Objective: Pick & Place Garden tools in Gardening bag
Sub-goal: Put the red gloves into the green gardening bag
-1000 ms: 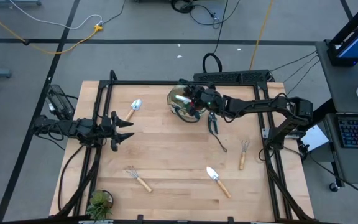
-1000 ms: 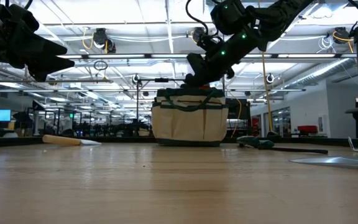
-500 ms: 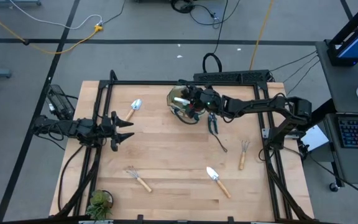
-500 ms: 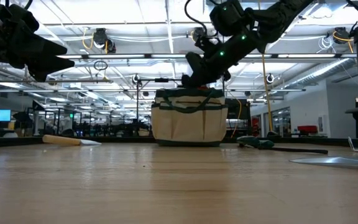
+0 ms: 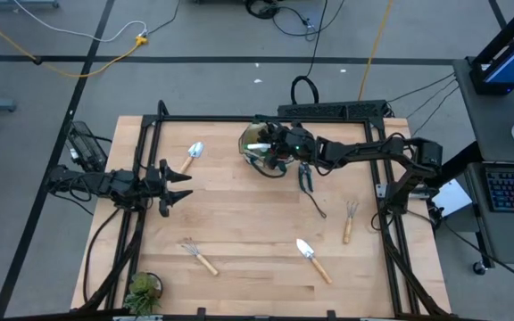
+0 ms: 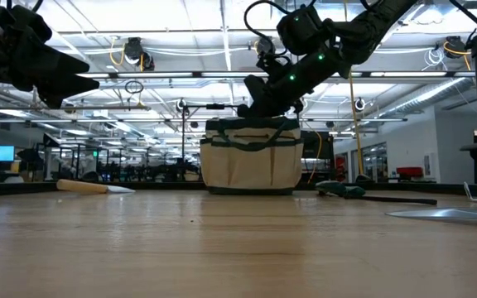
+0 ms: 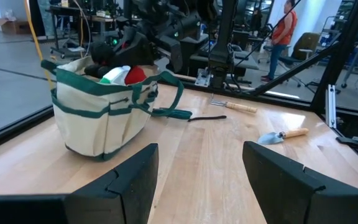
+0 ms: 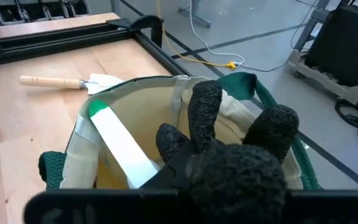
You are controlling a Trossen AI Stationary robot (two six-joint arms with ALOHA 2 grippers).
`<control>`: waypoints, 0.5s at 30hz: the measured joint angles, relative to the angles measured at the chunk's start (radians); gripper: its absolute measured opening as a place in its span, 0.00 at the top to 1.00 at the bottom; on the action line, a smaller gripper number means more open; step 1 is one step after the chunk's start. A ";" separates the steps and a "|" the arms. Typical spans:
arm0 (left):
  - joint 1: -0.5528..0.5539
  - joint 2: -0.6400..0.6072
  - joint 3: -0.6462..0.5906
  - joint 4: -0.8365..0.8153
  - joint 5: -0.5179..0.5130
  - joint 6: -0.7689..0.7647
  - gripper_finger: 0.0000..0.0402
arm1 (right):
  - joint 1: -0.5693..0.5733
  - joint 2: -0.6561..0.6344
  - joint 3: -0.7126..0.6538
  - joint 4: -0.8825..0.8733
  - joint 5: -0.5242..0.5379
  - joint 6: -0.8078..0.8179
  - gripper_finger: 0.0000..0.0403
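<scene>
The tan gardening bag [image 5: 259, 159] with green trim stands upright at the table's far middle; it also shows in the low view [image 6: 251, 161] and the left wrist view [image 7: 98, 118]. A white bottle with a green end [image 8: 120, 146] lies inside it. My right gripper [image 5: 277, 147] hangs over the bag's mouth, shut on a black and red glove [image 8: 229, 155]. My left gripper [image 5: 178, 185] is open and empty, above the table's left side. Two trowels [image 5: 191, 155] [image 5: 313, 259], a fork [image 5: 349, 219], a small rake [image 5: 198, 256] and black shears [image 5: 306, 176] lie flat on the table. My right gripper holds the glove from above, slanting in from the table's right. The glove itself hides the fingers and the place of contact. The glove's black fingers [image 8: 205, 112] stick out over the bag's opening. Its red part [image 7: 137, 74] shows at the bag's mouth beside the bottle.
A small potted plant [image 5: 141, 290] stands at the near left corner. A black frame [image 5: 239, 119] runs round the table's far and side edges. Bare wood lies in the table's middle. A person [image 7: 283, 28] stands in the room beyond.
My right gripper has shifted a little over the bag's mouth, still shut on the glove. The white bottle in the bag now shows in the high view.
</scene>
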 joint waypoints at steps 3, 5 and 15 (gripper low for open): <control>0.000 0.000 0.000 0.000 -0.004 0.009 0.40 | 0.001 0.000 0.000 0.000 -0.017 -0.001 0.87; 0.000 0.000 0.000 0.000 -0.007 0.010 0.40 | 0.001 0.000 0.000 0.002 -0.023 -0.001 0.81; 0.000 0.000 0.000 0.000 -0.007 0.012 0.40 | 0.001 -0.001 -0.001 0.039 -0.022 -0.001 0.58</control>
